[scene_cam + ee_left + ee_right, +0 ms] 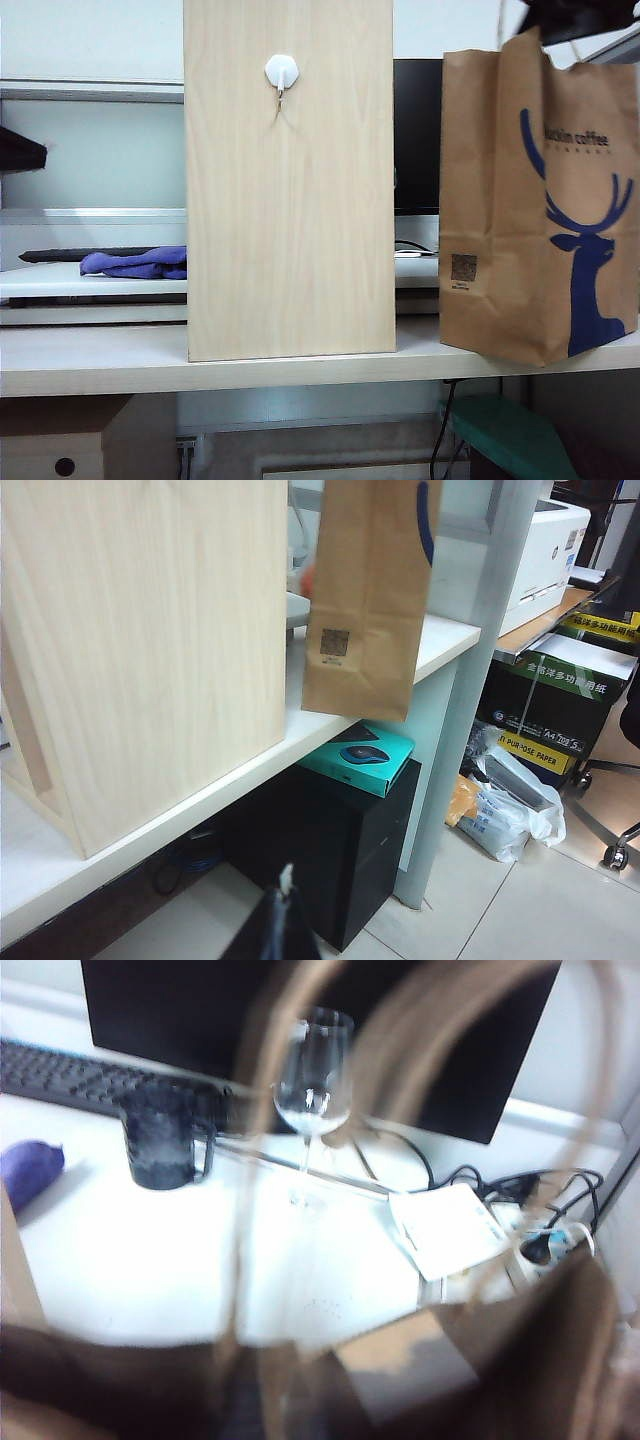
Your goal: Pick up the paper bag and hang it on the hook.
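The brown paper bag (540,200) with a blue deer logo stands upright on the table's right end, also seen as the paper bag (365,600) in the left wrist view. Its loop handles (250,1160) rise as blurred brown bands close to the right wrist camera. My right gripper (580,18) hangs directly over the bag's top. In its own view the right gripper (290,1400) is a dark blur at the bag's mouth, so its jaws are unreadable. The white hook (281,70) sits high on the wooden board (290,180). My left gripper (285,905) is shut, empty, low and away from the table.
Behind the bag are a wine glass (312,1090), a dark mug (160,1140), a keyboard (60,1075), a monitor (300,1010) and cables with a power strip (550,1240). A purple cloth (135,262) lies behind the board. Under the table stands a black cabinet (330,860).
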Robot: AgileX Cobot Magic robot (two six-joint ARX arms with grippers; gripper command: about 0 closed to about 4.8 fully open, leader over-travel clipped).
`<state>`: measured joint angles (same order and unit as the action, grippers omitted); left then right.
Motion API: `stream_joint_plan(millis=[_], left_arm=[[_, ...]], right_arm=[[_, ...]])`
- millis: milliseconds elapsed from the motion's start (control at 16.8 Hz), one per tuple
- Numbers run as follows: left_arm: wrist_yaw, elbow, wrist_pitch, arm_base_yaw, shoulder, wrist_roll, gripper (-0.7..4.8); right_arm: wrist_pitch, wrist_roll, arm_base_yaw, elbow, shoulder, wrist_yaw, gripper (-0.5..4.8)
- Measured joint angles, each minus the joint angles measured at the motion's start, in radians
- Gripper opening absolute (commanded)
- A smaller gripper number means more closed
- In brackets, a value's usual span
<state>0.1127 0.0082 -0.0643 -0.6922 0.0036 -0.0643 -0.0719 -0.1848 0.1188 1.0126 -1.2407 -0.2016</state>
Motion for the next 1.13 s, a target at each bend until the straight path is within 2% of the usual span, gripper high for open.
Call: stream_joint_plan(millis=[119,238,356,535,653,772,950,1129], left_arm=[[0.000,0.000,0.000,0.000,0.000,0.000,-0.06],[0.000,0.000,0.000,0.000,0.000,0.000,-0.06],[0.000,0.000,0.000,0.000,0.000,0.000,-0.06],[0.000,0.000,0.000,0.000,0.000,0.000,-0.06],[0.000,0.000,0.000,0.000,0.000,0.000,-0.05],[0.000,0.000,0.000,0.000,0.000,0.000,-0.06],[0.000,0.000,0.000,0.000,0.000,0.000,-0.06],[0.000,0.000,0.000,0.000,0.000,0.000,-0.05]], right_arm=[[0.004,0.003,0.000,0.000,0.020,0.000,-0.06],[0.072,0.012,0.000,0.000,0.124,0.000,-0.06],[0.176,0.061,0.000,0.005,0.264,-0.013,-0.06],[0.349,0.139,0.003,0.005,0.414,-0.087,-0.06],[0.529,0.189,0.010,0.005,0.546,-0.114,-0.06],[0.617,0.215,0.074,0.005,0.597,-0.145,-0.06],[0.649,0.278,0.202,0.004,0.601,-0.139,-0.06],[0.629,0.295,0.381,0.004,0.541,-0.052,-0.06]])
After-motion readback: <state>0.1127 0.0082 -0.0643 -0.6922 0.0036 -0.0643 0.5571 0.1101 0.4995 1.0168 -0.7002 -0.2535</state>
